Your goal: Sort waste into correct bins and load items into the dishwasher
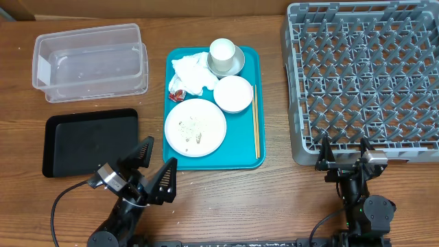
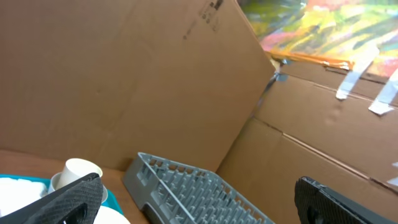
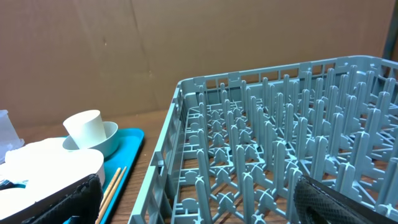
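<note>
On the teal tray [image 1: 250, 62] lie a white plate [image 1: 195, 127] with rice scraps [image 1: 194, 127], a white bowl [image 1: 233, 94], a pale cup [image 1: 222, 51] on a saucer [image 1: 234, 66], a crumpled napkin [image 1: 192, 73], a red-and-white wrapper [image 1: 178, 95] and chopsticks [image 1: 256, 121]. The clear tub [image 1: 90, 62] and black tray [image 1: 90, 140] lie to the left. The grey rack [image 1: 367, 75] stands at the right. My left gripper [image 1: 156, 164] is open and empty near the front edge, left of the plate. My right gripper [image 1: 343, 147] is open and empty at the rack's front wall.
Brown cardboard walls stand behind the table. The cup [image 3: 86, 129], chopsticks [image 3: 111, 185] and rack [image 3: 273, 155] show in the right wrist view. The rack [image 2: 186, 190] and cup [image 2: 81, 169] show in the left wrist view.
</note>
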Controlling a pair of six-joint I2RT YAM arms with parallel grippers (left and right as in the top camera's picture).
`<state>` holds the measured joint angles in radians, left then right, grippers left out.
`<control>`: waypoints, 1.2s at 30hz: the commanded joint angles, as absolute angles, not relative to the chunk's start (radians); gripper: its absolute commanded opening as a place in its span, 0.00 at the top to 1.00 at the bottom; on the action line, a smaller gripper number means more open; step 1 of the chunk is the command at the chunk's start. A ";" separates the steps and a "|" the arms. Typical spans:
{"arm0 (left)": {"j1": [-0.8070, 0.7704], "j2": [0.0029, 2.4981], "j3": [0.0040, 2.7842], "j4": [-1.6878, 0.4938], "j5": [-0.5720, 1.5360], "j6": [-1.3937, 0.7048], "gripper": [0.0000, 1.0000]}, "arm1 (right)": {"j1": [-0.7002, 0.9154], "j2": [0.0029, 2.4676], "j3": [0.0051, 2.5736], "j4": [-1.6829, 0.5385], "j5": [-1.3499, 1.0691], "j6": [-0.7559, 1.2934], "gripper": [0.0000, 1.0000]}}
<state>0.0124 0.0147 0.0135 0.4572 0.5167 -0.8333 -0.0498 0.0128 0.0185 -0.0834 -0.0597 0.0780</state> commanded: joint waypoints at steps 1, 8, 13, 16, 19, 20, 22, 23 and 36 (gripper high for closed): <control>0.006 0.007 0.091 0.408 0.434 -0.805 0.00 | -0.044 0.003 0.008 -0.081 -0.049 0.078 0.00; 0.006 0.170 0.408 0.021 0.332 -0.523 0.00 | -0.044 0.003 0.008 -0.081 -0.049 0.078 0.00; 0.005 0.523 0.759 -0.313 0.347 -0.395 0.00 | -0.044 0.003 0.008 -0.081 -0.049 0.078 0.00; 0.005 0.780 1.024 -0.580 0.347 -0.290 0.00 | -0.044 0.003 0.008 -0.081 -0.049 0.078 0.00; 0.005 1.013 1.285 -0.840 0.348 -0.228 0.00 | -0.044 0.003 0.008 -0.081 -0.049 0.078 0.00; 0.005 1.081 1.364 -0.918 0.348 -0.228 0.00 | -0.044 0.003 0.008 -0.081 -0.049 0.078 0.00; 0.005 1.202 1.493 -1.044 0.352 -0.233 0.00 | -0.044 0.003 0.008 -0.081 -0.049 0.078 0.00; 0.005 1.259 1.548 -1.098 0.372 -0.233 0.00 | -0.044 0.003 0.008 -0.081 -0.049 0.078 0.00; -0.192 1.752 1.905 -1.348 0.120 -0.209 0.00 | -0.044 0.003 0.008 -0.081 -0.049 0.078 0.00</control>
